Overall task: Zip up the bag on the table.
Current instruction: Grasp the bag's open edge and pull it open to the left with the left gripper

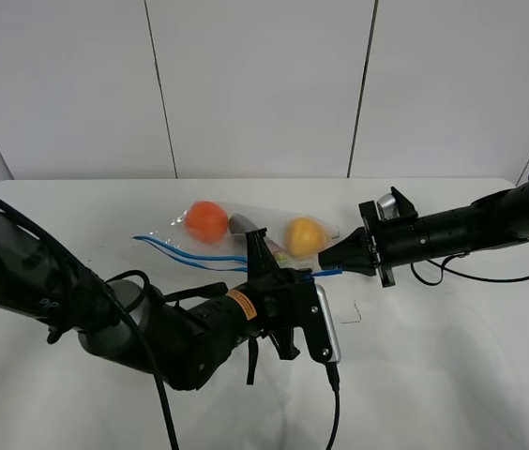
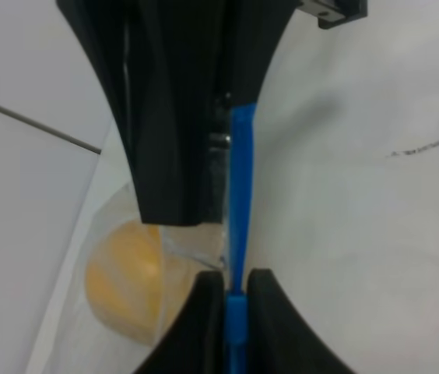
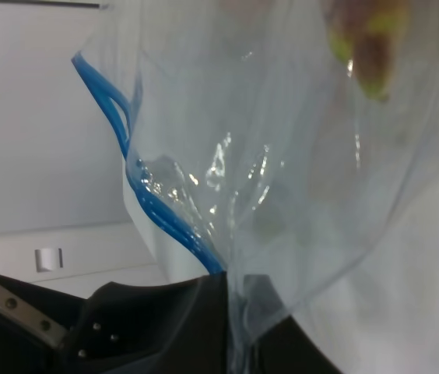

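Note:
The clear bag [image 1: 246, 234] lies on the white table [image 1: 452, 356], with an orange [image 1: 206, 221], a grey eggplant [image 1: 243, 225] and a yellow fruit [image 1: 304, 236] inside. Its blue zipper strip [image 1: 189, 253] runs along the near edge and gapes open at the left end. My left gripper [image 1: 300, 274] is shut on the strip [image 2: 241, 195]; in the left wrist view its fingertips [image 2: 204, 312] pinch the strip from both sides. My right gripper [image 1: 328, 264] is shut on the bag's right end, close to the left gripper. In the right wrist view it [image 3: 235, 312] clamps the plastic [image 3: 282, 195] beside the strip [image 3: 157, 210].
A small dark mark [image 1: 354, 314] is on the table in front of the bag. Grey wall panels [image 1: 264, 84] stand behind the table's far edge. A cable [image 1: 335, 412] hangs from the left wrist over the front of the table.

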{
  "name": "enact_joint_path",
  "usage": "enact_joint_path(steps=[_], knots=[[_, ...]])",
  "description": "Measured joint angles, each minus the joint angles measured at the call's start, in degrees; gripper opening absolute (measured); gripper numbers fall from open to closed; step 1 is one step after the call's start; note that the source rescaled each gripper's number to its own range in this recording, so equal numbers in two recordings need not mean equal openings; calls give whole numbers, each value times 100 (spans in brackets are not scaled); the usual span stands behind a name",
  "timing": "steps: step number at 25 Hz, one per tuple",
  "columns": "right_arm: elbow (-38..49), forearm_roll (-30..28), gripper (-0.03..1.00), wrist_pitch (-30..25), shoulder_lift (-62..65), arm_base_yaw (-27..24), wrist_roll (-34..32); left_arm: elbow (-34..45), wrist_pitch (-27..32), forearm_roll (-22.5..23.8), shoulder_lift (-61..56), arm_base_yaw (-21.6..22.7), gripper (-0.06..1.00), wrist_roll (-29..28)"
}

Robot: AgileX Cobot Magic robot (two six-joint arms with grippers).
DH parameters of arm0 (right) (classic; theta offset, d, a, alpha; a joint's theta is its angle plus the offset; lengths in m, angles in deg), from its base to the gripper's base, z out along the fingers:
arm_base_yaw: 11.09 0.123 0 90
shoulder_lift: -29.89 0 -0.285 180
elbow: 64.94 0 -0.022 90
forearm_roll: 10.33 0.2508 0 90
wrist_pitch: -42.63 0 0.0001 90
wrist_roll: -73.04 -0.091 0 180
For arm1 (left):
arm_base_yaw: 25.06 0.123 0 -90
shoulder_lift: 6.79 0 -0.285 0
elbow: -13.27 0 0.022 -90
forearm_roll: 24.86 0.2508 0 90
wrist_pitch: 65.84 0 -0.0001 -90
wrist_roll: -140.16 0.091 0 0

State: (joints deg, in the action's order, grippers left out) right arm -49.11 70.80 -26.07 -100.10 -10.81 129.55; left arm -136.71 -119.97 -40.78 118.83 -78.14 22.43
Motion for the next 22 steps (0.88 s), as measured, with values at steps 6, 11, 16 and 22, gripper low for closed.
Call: enact_joint_path(steps=[6,11,16,22], knots=[[0,61,0,-26,0,31,0,257,-480,-239,-11,7,0,185],[0,61,0,-26,0,65,-7,799,-788,-206,-206,402,0,327],[0,81,0,-26,0,65,-18,1300,-1036,-192,-508,1074,0,354],[0,147,0,-38,0,65,-22,1582,-1216,-120,-602,1960,0,359]])
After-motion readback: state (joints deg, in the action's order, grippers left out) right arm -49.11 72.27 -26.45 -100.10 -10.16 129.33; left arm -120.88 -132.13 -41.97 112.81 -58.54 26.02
